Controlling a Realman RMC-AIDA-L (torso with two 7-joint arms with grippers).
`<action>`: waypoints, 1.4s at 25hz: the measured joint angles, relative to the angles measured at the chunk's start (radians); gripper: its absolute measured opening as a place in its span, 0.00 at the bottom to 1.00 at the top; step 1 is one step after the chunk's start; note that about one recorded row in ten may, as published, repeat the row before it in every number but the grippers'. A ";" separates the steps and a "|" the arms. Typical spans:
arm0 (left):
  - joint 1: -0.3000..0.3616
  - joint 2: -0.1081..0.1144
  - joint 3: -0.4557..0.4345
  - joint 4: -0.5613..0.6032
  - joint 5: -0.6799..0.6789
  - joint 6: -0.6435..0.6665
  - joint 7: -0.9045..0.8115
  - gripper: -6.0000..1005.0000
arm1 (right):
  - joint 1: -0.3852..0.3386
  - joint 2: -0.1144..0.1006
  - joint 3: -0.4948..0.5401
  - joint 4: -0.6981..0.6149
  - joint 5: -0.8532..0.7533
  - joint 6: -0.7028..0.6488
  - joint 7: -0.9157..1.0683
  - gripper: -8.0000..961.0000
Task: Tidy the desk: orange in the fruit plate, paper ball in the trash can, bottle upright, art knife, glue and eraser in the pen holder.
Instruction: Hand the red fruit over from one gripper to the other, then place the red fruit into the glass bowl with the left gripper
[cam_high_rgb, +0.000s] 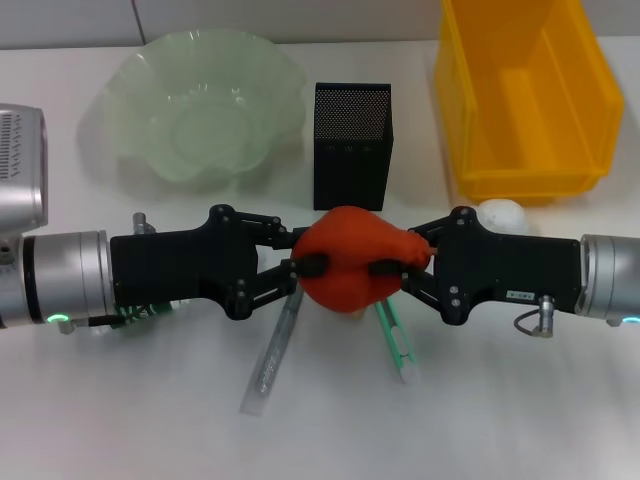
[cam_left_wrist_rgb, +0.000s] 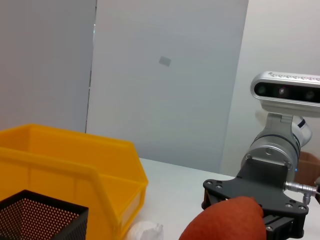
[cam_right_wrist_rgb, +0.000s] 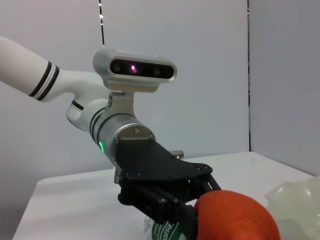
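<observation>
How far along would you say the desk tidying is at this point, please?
Nothing looks finished: the fruit plate, trash can and pen holder look empty. In hand: the orange, held over the desk between the left hand and right hand. Left: the paper ball by the trash can, the glue and art knife on the desk. Bottle mostly hidden; eraser unseen.

Both arms reach inward, left claw (cam_high_rgb: 305, 265) and right claw (cam_high_rgb: 392, 265) facing, each clamped on one object.

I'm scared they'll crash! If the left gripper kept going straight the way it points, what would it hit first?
The orange: the left gripper already has its fingers on it. Right behind the orange, the right gripper faces it from the other side.
</observation>
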 joint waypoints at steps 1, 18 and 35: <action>0.000 0.000 0.000 0.001 0.000 0.000 -0.004 0.27 | 0.000 0.000 0.001 -0.001 0.000 0.000 0.004 0.05; -0.001 -0.001 -0.010 0.005 -0.001 -0.002 -0.024 0.17 | -0.009 -0.002 0.003 -0.006 0.049 0.013 0.051 0.29; -0.002 -0.008 -0.116 -0.002 -0.010 -0.053 -0.037 0.07 | -0.044 0.001 0.017 -0.009 0.051 0.036 0.048 0.79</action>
